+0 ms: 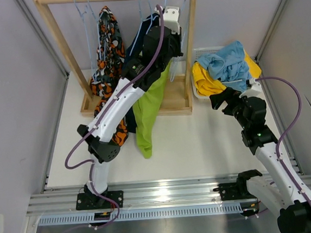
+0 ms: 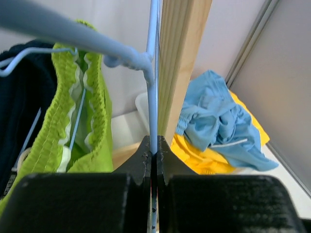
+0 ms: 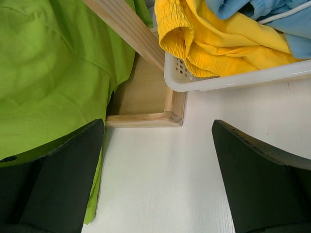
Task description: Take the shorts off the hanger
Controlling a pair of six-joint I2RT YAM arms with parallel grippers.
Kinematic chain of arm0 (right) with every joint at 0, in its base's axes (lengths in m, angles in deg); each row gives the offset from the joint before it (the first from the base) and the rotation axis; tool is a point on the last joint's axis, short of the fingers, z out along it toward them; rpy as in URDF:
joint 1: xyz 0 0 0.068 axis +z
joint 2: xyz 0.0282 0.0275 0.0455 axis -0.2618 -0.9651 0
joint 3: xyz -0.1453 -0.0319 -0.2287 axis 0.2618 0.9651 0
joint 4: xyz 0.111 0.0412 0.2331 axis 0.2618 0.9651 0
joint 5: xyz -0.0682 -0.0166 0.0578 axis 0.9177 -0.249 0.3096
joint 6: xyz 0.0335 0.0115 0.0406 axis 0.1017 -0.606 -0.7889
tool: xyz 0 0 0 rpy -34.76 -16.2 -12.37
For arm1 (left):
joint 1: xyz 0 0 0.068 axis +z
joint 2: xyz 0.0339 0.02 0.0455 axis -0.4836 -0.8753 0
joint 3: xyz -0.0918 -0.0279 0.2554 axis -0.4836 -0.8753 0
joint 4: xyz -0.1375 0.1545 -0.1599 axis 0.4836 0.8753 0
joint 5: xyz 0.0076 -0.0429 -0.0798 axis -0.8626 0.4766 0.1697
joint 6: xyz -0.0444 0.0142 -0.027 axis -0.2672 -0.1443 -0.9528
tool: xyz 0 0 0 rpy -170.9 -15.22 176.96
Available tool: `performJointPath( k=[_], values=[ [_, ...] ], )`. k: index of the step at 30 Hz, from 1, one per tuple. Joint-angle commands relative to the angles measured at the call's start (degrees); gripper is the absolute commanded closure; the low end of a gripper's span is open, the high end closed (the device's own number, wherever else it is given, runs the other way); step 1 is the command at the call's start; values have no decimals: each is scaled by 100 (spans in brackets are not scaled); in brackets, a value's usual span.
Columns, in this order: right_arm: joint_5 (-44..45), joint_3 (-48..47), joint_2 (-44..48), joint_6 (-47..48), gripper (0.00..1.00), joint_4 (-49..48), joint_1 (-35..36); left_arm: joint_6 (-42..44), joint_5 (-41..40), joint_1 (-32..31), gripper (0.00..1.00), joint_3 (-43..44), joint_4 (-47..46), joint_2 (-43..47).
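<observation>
Starting with the left gripper [image 2: 153,145]: state? (Obs. A)

Pressed together on the thin upright wire of a light blue hanger [image 2: 153,77], centre of the left wrist view, just beside a post of the wooden rack [image 2: 182,63]. In the top view that arm reaches up to the rail, upper middle. (Obs. B)

And the right gripper [image 3: 158,165]? (Obs. A)

Spread wide, well above the white table [image 3: 160,194], near the rack's base corner. Right of centre in the top view. (Obs. B)

Shorts, by position? (Obs. A)

On the rack: orange-black-white patterned shorts [image 1: 108,44] hang at upper left. The navy shorts [image 1: 143,33] and lime green shorts [image 1: 147,112] hang mid-rack, with the green pair trailing down to the table. Off the rack: yellow shorts [image 1: 207,82] and light blue shorts [image 1: 228,64] are heaped in the white basket [image 1: 207,50] at upper right, blue on top, yellow spilling over the rim. (Obs. B)

Any labels or print? (Obs. A)

What looks like a small dark tag [image 2: 9,182] sits at the lower left edge of the left wrist view, beside the navy pair. Its print is too small to read. (Obs. B)
</observation>
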Motion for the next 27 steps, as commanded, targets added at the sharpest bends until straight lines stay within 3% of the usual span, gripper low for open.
performJointPath(
  k=[1, 15, 27],
  values=[
    [-145, -32, 156, 85, 1, -122, 17, 317, 1, 27, 100, 336, -907, -251],
    [-154, 214, 859, 182, 0, 247, 377, -719, 757, 914, 100, 741, -2674, -1192],
    [610, 311, 552, 191, 1, -68, 1343, -747, 1179, 1073, 100, 855, -2782, -1500]
  ],
)
